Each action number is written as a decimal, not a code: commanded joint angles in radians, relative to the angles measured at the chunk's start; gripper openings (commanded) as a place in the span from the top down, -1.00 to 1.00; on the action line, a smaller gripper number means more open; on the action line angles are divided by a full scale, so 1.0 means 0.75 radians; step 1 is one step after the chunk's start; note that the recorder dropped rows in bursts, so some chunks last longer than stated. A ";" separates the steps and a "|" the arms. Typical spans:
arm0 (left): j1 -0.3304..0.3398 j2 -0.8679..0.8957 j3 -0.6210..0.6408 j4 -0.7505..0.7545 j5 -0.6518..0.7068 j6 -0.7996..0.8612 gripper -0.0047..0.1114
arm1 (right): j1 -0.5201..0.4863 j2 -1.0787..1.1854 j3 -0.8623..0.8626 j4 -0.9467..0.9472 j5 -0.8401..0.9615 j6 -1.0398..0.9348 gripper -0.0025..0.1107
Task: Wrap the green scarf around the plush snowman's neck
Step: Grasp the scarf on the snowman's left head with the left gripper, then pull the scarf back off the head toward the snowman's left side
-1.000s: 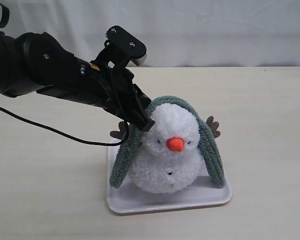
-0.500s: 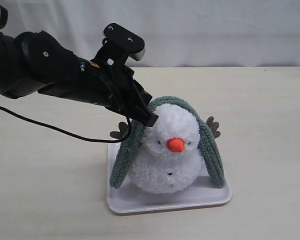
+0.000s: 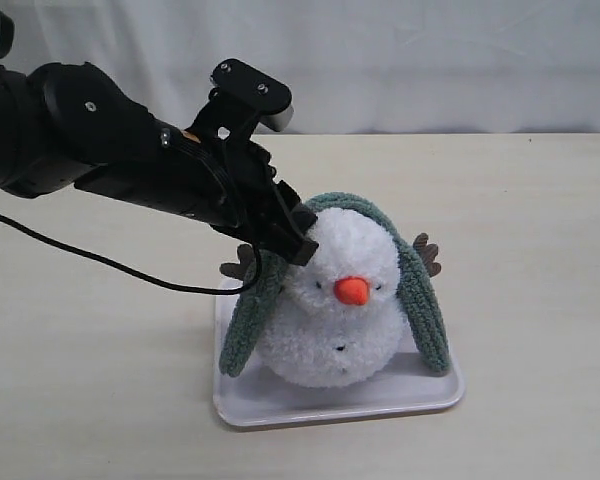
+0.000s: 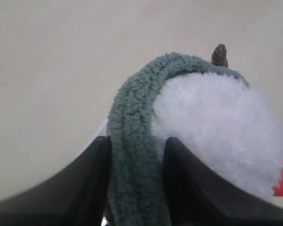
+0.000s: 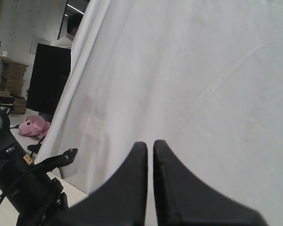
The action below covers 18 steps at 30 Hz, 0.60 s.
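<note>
The plush snowman [image 3: 335, 325] sits on a white tray [image 3: 280, 405], orange nose toward the camera. The green scarf [image 3: 245, 320] lies over the top of its head like an arch, and both ends hang down its sides to the tray. My left gripper [image 3: 292, 245] is at the head's left side, closing on the scarf where it bends downward. In the left wrist view the scarf [image 4: 134, 141] fills the gap between the two black fingers of the gripper [image 4: 137, 139], beside the white head [image 4: 217, 122]. My right gripper [image 5: 149, 143] is shut and empty, facing a white curtain, away from the snowman.
The tray stands on a beige table [image 3: 540, 230] with a white curtain [image 3: 430, 60] behind it. The black left arm [image 3: 90, 140] and its cable [image 3: 100, 262] reach in from the left. Brown antler-like arms [image 3: 426, 252] stick out behind the scarf.
The left gripper shifted slightly right along the scarf at the head's side, then dipped a little lower. The scarf stays draped over the head.
</note>
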 commanded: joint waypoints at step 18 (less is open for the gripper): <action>-0.002 0.107 0.004 0.017 -0.086 -0.007 0.92 | 0.002 -0.005 0.005 -0.010 -0.012 -0.012 0.88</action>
